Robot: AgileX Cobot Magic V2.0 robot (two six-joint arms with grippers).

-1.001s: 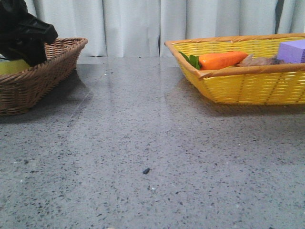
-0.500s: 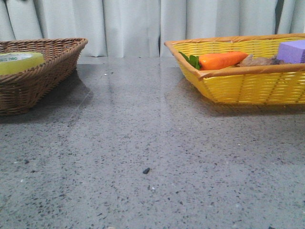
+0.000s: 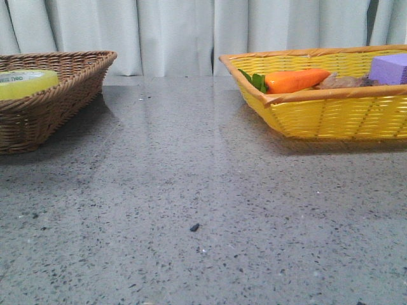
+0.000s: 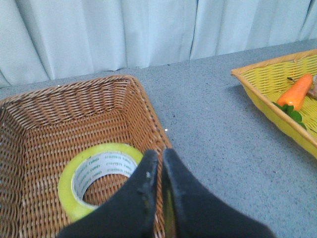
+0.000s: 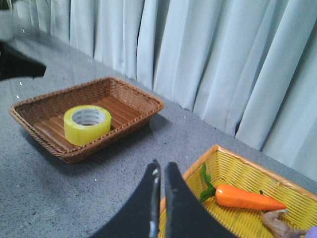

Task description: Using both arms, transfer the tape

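With the tape [image 4: 99, 176] lying flat in the brown wicker basket [image 4: 64, 104], both grippers are sitting closed & empty: left gripper [image 4: 159, 161] raised well clear of the roll, right gripper [image 5: 162, 171] over the yellow basket [image 5: 237, 173]. Judging it's done: retracting straight up w/o clipping the rim is best.

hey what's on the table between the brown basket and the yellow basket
Nothing but bare grey tabletop between the brown basket and the yellow basket, apart from one tiny dark speck nearer the camera; the front view shows it.
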